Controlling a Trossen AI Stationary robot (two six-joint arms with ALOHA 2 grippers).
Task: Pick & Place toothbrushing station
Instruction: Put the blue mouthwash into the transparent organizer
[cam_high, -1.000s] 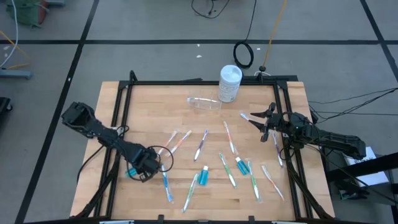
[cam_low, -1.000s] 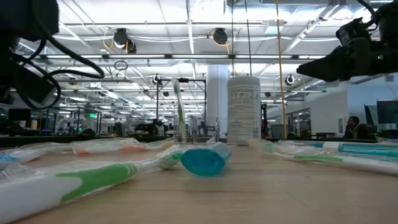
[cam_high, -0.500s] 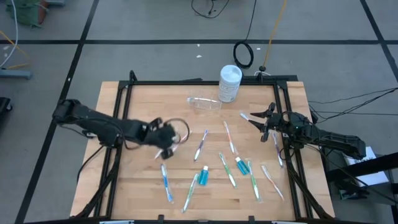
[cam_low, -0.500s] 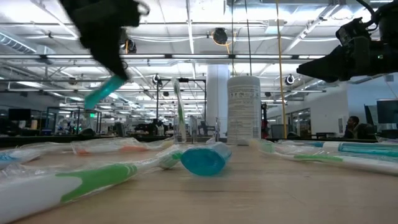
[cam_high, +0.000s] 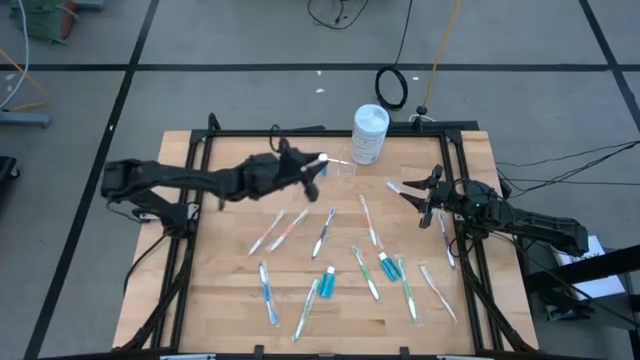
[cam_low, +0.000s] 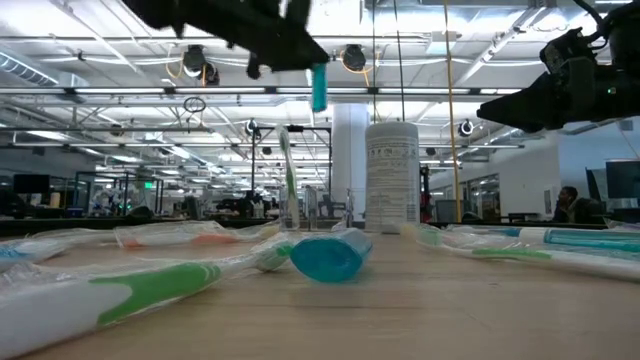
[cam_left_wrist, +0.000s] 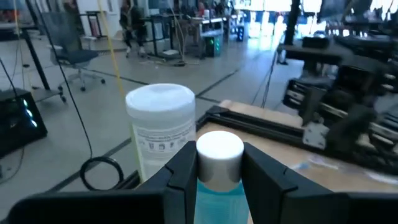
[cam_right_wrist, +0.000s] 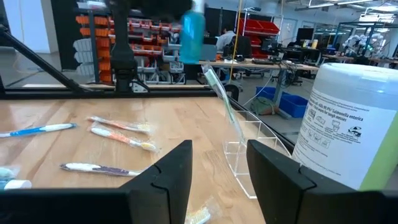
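the left gripper (cam_high: 312, 172) hung above the far middle of the table (cam_high: 230, 300), right over the clear cup (cam_high: 343, 168). its two fingers (cam_left_wrist: 186, 168) pinched a blue tube (cam_left_wrist: 216, 177) between them, white cap pointing up. in the low view the tube (cam_low: 318, 86) hung upright in the air under the dark gripper (cam_low: 300, 45), above a toothbrush (cam_low: 289, 170) that stood in the cup.

the white canister (cam_high: 369, 133) stood just right of the cup, at the far edge.

the right gripper (cam_high: 418, 192) waited over the table's right side, its fingers (cam_right_wrist: 168, 168) spread apart with nothing between them, pointed toward the cup (cam_right_wrist: 245, 158).

the rest of the set lay flat on the wood: toothbrushes (cam_high: 325, 231) scattered across the middle and the near half, one blue tube (cam_high: 326, 283) near the centre and another (cam_high: 388, 265) to its right.
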